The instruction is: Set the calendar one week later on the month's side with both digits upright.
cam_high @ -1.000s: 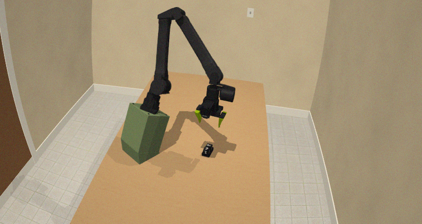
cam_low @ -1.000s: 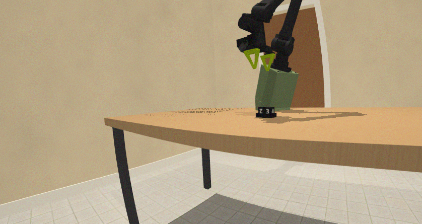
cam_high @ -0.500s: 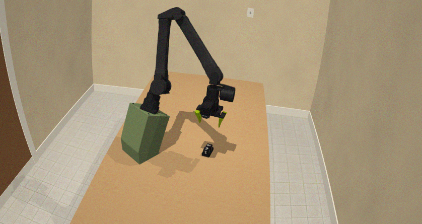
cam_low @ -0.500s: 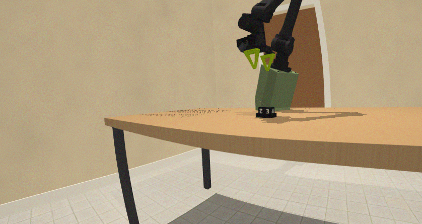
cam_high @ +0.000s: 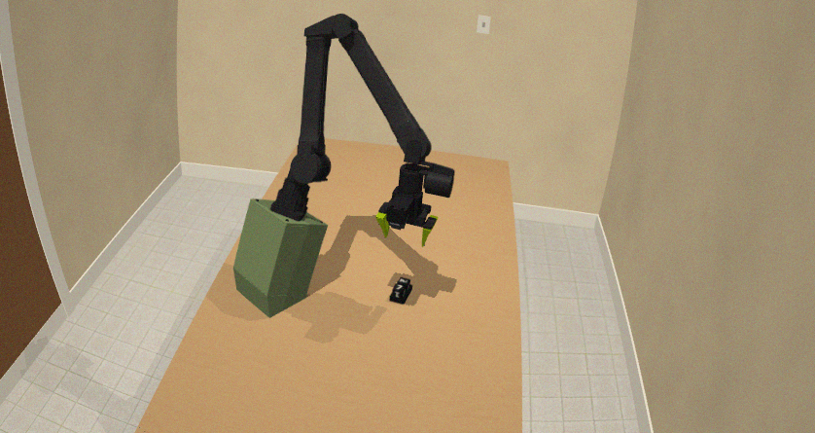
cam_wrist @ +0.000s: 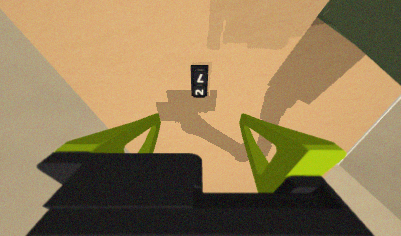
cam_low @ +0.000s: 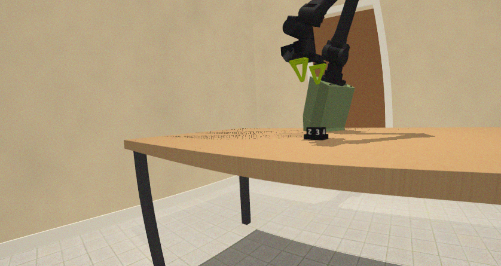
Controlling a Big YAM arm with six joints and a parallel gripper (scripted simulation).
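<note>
The calendar is small and black and stands on the table. Its tray (cam_low: 309, 137) lies flat in the exterior view. The cubes (cam_high: 401, 287) (cam_low: 315, 131) (cam_wrist: 200, 80) sit close together in it, with white digits. In the exterior view their sides show 2 and 3, with part of a 4 at the right. From above, in the wrist view, a 7 and a sideways 2 show. The month's name cannot be read. My gripper (cam_high: 405, 240) (cam_low: 309, 82) (cam_wrist: 200, 117) is open and empty, well above the calendar and a little behind it in the top view.
The green arm base (cam_high: 279, 259) (cam_low: 327, 106) stands on the wooden table (cam_high: 444, 367) (cam_low: 420, 155) (cam_wrist: 116, 50), left of the calendar in the top view. The arm's shadow falls around the calendar. Walls stand beyond the table.
</note>
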